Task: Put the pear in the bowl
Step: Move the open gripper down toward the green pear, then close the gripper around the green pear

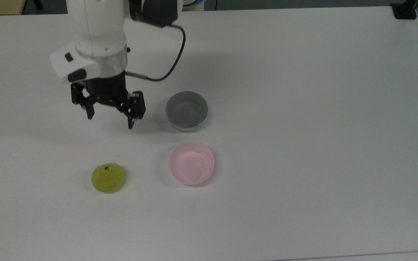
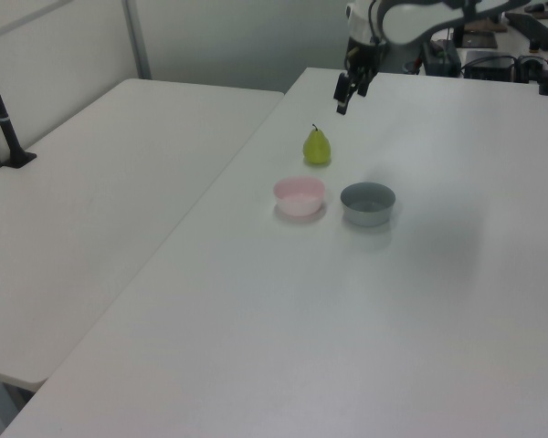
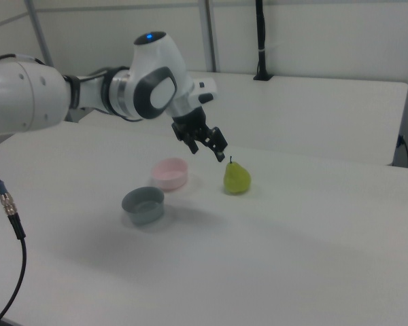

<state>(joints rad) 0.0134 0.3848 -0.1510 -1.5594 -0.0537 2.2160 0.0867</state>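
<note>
Black and two-fingered, the gripper (image 1: pixel 110 122) hangs in the air above the white table (image 1: pixel 303 108) with its fingers spread apart and nothing between them — it touches no object. In the top view it sits to the left of the grey bowl (image 1: pixel 186 110) and above the pear (image 1: pixel 108 177), well apart from the fruit. From the right view the gripper (image 3: pixel 208 147) is seen just above and to the left of the pear (image 3: pixel 236 177), which stands upright on the table, stem up. The pink bowl (image 1: pixel 191 162) rests on the table just beside the grey bowl, and the pear lies to the top view's left of it, apart from both bowls. In the left view the pear (image 2: pixel 317 146) stands behind the pink bowl (image 2: pixel 299 195) — the grey bowl (image 2: pixel 367 203) is to its right.
</note>
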